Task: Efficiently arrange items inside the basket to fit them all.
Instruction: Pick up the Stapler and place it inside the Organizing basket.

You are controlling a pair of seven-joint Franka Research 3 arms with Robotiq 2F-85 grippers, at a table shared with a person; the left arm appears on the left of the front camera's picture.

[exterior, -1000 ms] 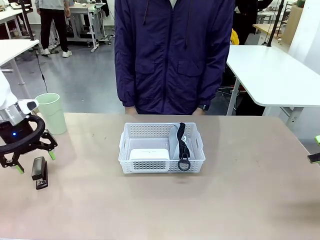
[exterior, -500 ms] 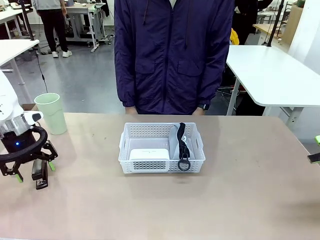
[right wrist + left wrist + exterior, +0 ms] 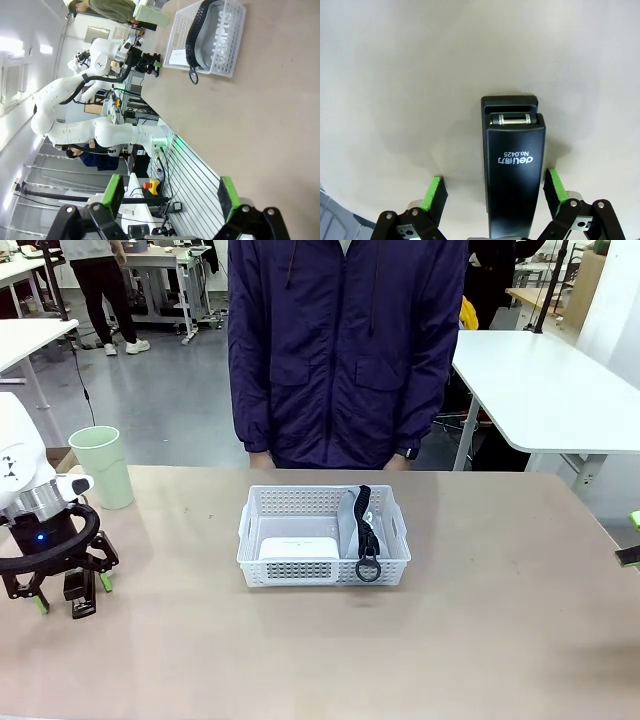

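The black stapler (image 3: pixel 514 170) lies flat on the table at the far left, between the green pads of my left gripper (image 3: pixel 492 192). The jaws are open, with a clear gap on one side and the other pad close to the stapler's flank. From the front, my left gripper (image 3: pixel 72 592) is down over the stapler (image 3: pixel 80 594). The white basket (image 3: pixel 245 530) sits mid-table, holding the white box (image 3: pixel 298 548) and the grey pouch (image 3: pixel 350 525) with its black strap hanging over the front wall. The pale green cup (image 3: pixel 102 466) stands upright behind my left arm. My right gripper (image 3: pixel 170 192) is open and holds nothing.
A person in a dark blue jacket (image 3: pixel 345 350) stands at the far edge behind the basket, hands low at the table edge. My right gripper (image 3: pixel 632 540) pokes in at the right edge. Bare tabletop (image 3: pixel 480 620) stretches around the basket.
My left gripper has come down and slightly nearer over the stapler, so its pads now straddle it, and the jaws have narrowed somewhat. The right arm and basket have not moved.
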